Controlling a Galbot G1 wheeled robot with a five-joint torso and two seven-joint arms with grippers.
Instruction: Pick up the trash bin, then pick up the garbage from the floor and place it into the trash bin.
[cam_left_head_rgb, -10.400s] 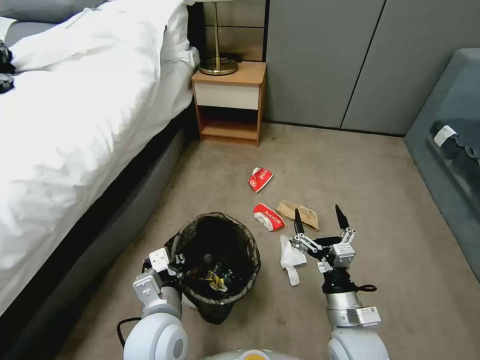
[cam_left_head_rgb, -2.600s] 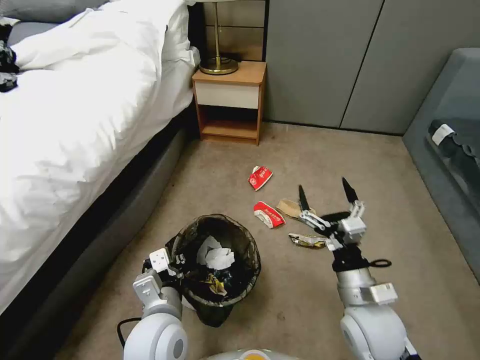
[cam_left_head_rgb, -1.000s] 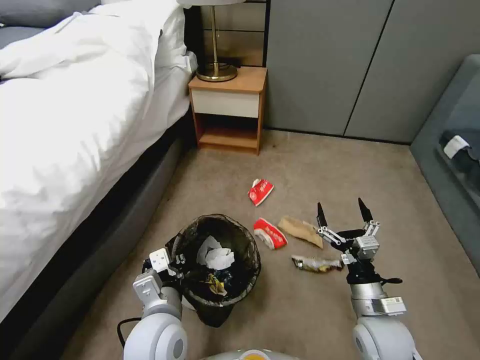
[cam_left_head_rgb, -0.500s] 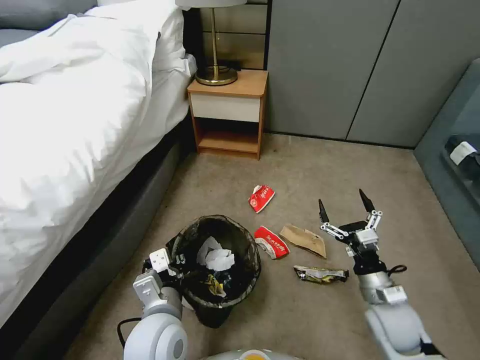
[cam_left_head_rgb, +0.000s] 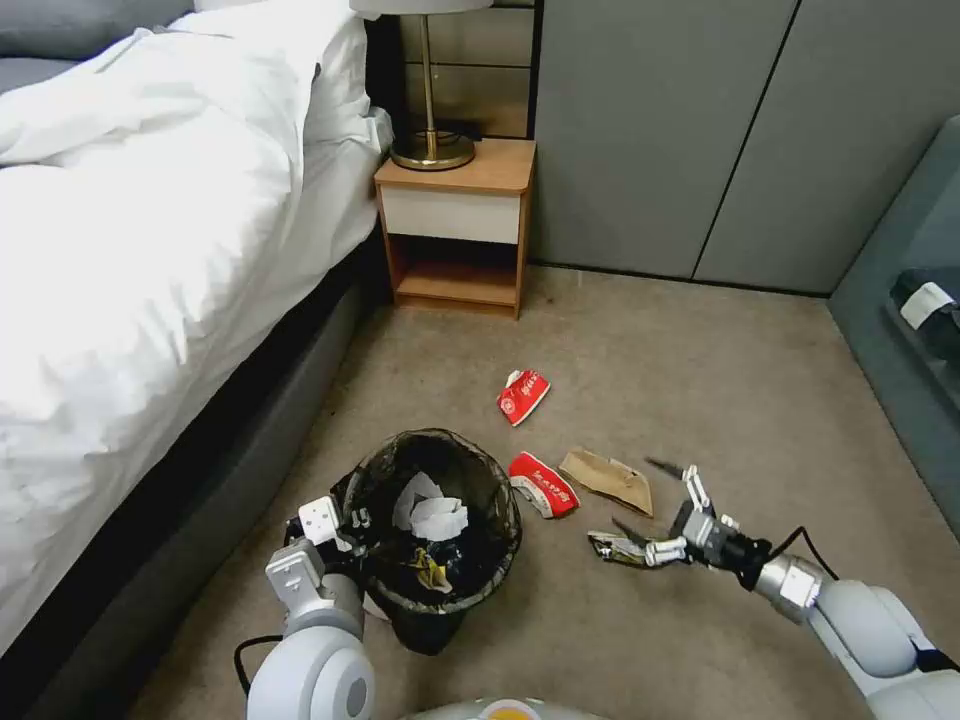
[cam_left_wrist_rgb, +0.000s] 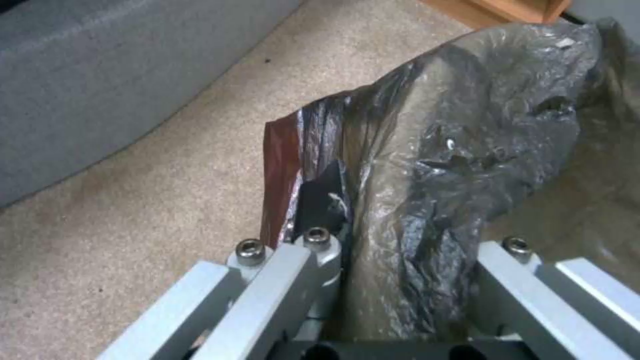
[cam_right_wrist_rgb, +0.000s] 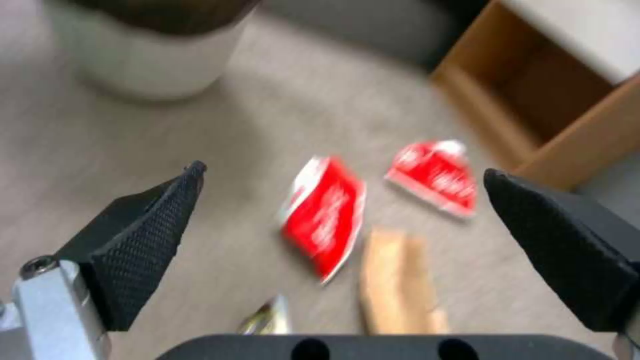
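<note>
The trash bin, white with a dark crinkled bag over its rim, stands on the carpet with white paper scraps inside. My left gripper is partly open around its near rim; the left wrist view shows the gripper straddling the bag-covered edge. Garbage lies to the bin's right: two red-and-white packets, a brown paper bag and a shiny wrapper. My right gripper is open, low over the wrapper's end. The right wrist view shows that gripper open above the packets and paper bag.
A bed with a white duvet runs along the left. A wooden nightstand with a brass lamp stands against the far wall. Grey cabinet doors line the back. A grey sofa edge is on the right. Open carpet lies between.
My right arm has dropped, bringing the open gripper down beside the shiny wrapper, turned on its side. The left gripper and bin have stayed put.
</note>
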